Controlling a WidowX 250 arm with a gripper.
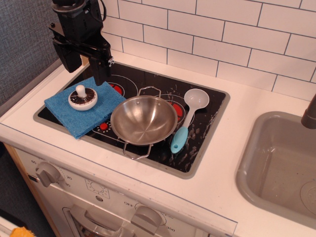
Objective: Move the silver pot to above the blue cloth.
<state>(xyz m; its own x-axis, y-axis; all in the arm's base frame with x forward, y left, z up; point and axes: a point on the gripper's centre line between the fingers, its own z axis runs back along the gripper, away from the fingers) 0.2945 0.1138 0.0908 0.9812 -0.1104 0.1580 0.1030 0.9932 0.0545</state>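
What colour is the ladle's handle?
Teal, on the ladle right of the silver pot; the bowl end is pale grey. Seen in the only view, observation.image.

Shiny silver pot [143,120] upright, touching rumpled blue cloth [84,109] at its right edge.

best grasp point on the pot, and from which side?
Judging from this view: pinch the pot on its thin rim from straight above, one finger inside. The left rim sits nearest the gripper and the cloth. The wire loop handles lie flat and thin, and the ladle crowds the right.
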